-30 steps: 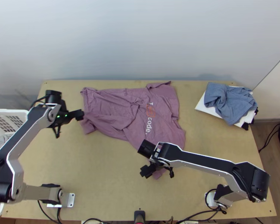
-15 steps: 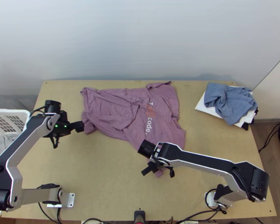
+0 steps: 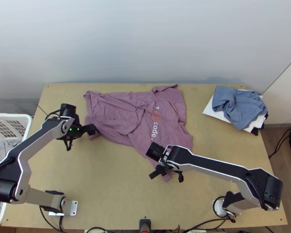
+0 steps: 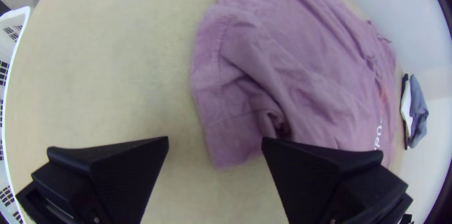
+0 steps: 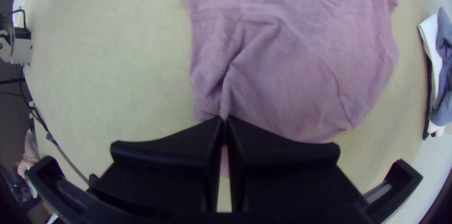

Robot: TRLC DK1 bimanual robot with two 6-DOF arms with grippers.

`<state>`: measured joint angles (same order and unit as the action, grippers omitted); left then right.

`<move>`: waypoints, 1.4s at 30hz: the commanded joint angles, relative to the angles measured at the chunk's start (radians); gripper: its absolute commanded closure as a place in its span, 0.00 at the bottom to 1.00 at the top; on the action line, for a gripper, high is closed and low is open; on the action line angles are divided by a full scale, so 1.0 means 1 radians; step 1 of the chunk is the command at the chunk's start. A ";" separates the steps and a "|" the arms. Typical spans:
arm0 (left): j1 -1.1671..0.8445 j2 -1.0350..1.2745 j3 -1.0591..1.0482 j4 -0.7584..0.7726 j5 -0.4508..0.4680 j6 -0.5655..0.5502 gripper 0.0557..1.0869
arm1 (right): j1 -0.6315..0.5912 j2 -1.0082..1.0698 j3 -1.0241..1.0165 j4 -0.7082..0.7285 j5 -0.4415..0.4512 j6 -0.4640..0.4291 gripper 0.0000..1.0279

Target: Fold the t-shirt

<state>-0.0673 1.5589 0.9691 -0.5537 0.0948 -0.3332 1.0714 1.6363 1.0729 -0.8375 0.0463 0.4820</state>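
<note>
The mauve t-shirt [image 3: 122, 112] lies rumpled across the upper middle of the table, its printed part to the right and a narrow end reaching toward the near side. At its lower left corner is my left gripper [image 3: 94, 131]; in the left wrist view the same gripper [image 4: 215, 141] is open, the shirt's corner [image 4: 235, 144] showing between its fingers. My right gripper [image 3: 158, 171] is at the shirt's near end. Seen from the right wrist, this gripper [image 5: 224, 123] is shut on a pinched fold of the t-shirt [image 5: 292, 78].
A stack of white and dark cloth with a bunched blue-grey garment [image 3: 236, 105] on top lies at the table's far right. A white basket [image 3: 27, 116] with cloth in it stands beyond the left edge. Bare wood [image 3: 106, 186] shows along the near side.
My left gripper has come nearer and to the right, onto the shirt's lower left corner. My right gripper, broad-looking a second ago, has closed and shifted slightly right, and the shirt's near tip moved a little.
</note>
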 commanded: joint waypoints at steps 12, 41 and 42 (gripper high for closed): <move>-0.008 0.075 0.003 0.103 -0.006 -0.049 0.45 | -0.037 -0.013 0.004 -0.017 0.017 0.003 0.97; 0.233 -0.497 -0.081 -0.313 0.092 0.425 0.96 | -0.220 -0.401 -0.094 -0.307 -0.052 -0.158 0.97; 0.239 -0.517 -0.087 -0.328 0.102 0.448 0.96 | -0.215 -0.412 -0.094 -0.325 -0.062 -0.164 0.97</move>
<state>0.0998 1.1843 0.9157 -0.7807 0.1459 -0.0437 0.8635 1.3144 0.9886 -1.0630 0.0330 0.3767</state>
